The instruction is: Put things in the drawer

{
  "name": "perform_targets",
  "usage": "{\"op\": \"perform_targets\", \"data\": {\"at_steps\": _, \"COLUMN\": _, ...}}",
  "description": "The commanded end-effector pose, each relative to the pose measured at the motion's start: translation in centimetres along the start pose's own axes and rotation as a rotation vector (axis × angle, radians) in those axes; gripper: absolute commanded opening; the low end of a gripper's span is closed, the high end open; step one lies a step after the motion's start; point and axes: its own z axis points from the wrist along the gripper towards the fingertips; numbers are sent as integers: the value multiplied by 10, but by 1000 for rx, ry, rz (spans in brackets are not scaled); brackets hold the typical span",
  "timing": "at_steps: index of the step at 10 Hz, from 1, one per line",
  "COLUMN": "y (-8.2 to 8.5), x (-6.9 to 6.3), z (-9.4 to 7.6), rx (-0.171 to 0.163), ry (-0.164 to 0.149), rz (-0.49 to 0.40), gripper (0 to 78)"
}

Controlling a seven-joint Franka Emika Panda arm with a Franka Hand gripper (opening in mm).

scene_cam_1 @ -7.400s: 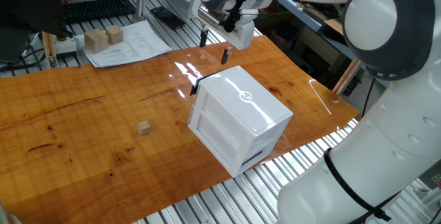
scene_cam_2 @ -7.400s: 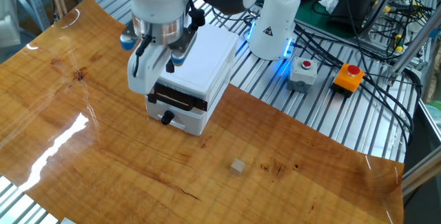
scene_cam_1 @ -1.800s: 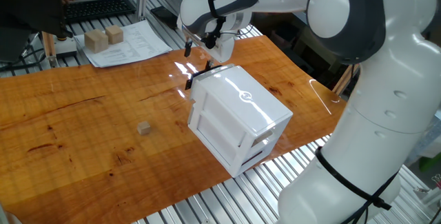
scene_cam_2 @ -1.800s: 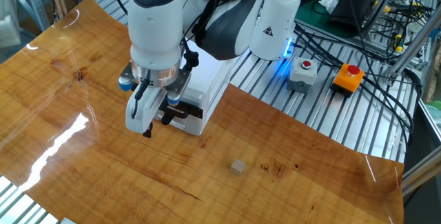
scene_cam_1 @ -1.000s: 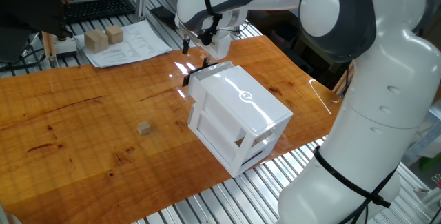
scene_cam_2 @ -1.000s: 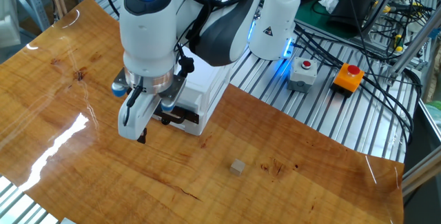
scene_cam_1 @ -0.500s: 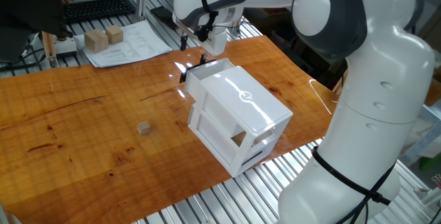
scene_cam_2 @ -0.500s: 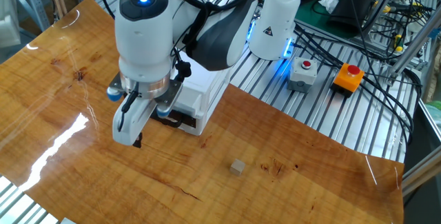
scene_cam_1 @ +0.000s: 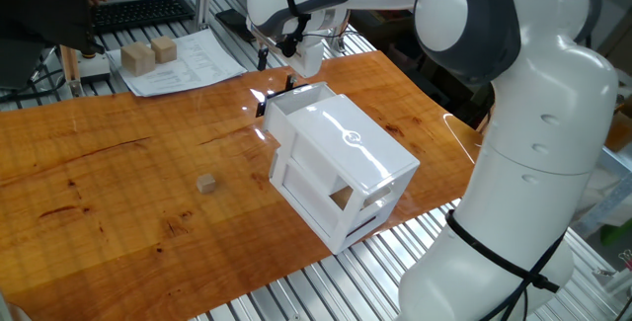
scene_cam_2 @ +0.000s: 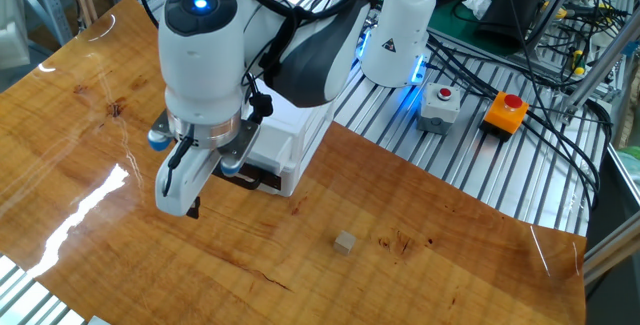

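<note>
Gripper [scene_cam_2: 193, 197] sits low at the front of the white cabinet [scene_cam_1: 341, 163], right at the drawer [scene_cam_1: 292, 99], which is pulled partway out. Its fingers are open near the black handle, not closed around it. Small wooden cube [scene_cam_2: 345, 243] is out on the bare table [scene_cam_2: 90, 145], well apart from the cabinet.
</note>
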Motion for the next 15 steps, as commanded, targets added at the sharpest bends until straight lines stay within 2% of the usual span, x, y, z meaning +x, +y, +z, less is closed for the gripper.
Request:
{"op": "perform_targets", "data": {"at_steps": 1, "y": 2, "x": 2, "z": -6, "rx": 13, "ry": -10, "rz": 7, "gripper": 774}}
{"op": "perform_targets", "data": {"at_steps": 6, "y": 2, "x": 4, "z": -18, "rx": 28, "ry": -11, "rz": 2, "gripper": 774}}
{"op": "perform_targets", "data": {"at_steps": 8, "y": 1, "x": 6, "z": -30, "rx": 36, "ry": -6, "rz": -9, "gripper": 774}}
{"op": "perform_targets", "data": {"at_steps": 10, "y": 1, "x": 10, "z": -39, "rx": 40, "ry": -7, "rz": -20, "gripper": 774}}
{"op": "perform_targets", "data": {"at_steps": 15, "y": 0, "x": 22, "z": -47, "rx": 44, "ry": -21, "rz": -33, "gripper": 774}}
